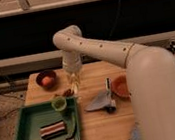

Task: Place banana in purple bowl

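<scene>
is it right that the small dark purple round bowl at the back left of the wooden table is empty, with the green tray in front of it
Not quite. The camera view shows the small dark purple round bowl holding an orange round object. The rest holds: it sits back left on the wooden table, the green tray in front. The gripper hangs right of it.

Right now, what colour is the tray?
Green, in the camera view: tray. The gripper hangs above the table.
</scene>
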